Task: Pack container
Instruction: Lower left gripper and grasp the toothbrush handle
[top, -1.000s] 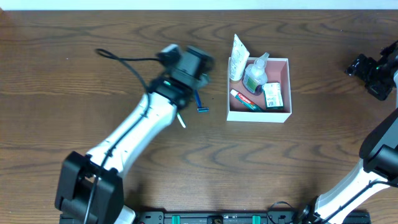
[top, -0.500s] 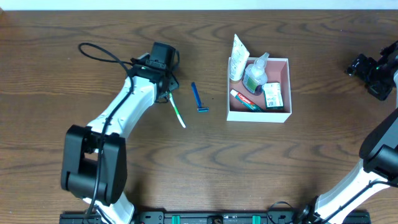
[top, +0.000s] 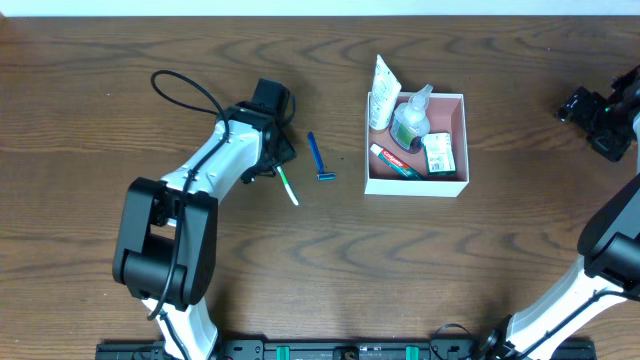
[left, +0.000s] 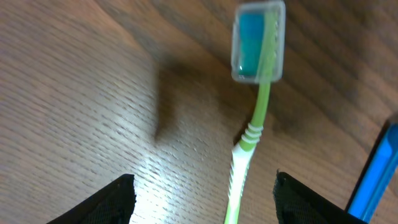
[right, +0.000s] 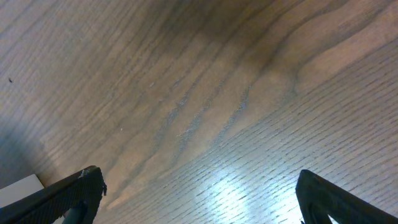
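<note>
Hidden / unclear: in the overhead view the left gripper (top: 272, 152) is seen from above, its fingers covered by the wrist body, which also hides the head end of the green-and-white plastic toothbrush (top: 288, 186); the right gripper (top: 600, 115) sits at the right edge of the frame, dark, detail hard to make out; right arm cut off by the frame edge; left wrist view is soft, and the blue plastic razor (left: 373, 174) shows only as a strip cut off at the right edge; a pale corner (right: 18, 186) at lower left of the right wrist view cannot be identified.

Jaws: left gripper (left: 205, 199) spread, tips at the two lower corners, nothing pinched; toothbrush (left: 258, 118) lies on the wood between them, clear cap over its bristles at top of frame; right gripper (right: 199, 199) spread wide over bare wood, nothing between the tips.

Task item: the square shallow white-walled container with dusty-pink inside (top: 415, 187) stands right of centre, upper half of the overhead frame; inside it a clear bottle of green liquid (top: 410, 120), a small red-and-white tube (top: 393, 160), a green-and-white packet (top: 438, 153); a white tube (top: 383, 90) leans over its upper-left rim; razor (top: 318, 158) lies just left of the container, apart from it; toothbrush left of the razor.

Surface: dark brown wood-grain table (top: 480, 260); glare patch near the bottom in both wrist views; pale strip (top: 320, 6) along the overhead's top edge; black cable (top: 185, 90) loops at upper left.
</note>
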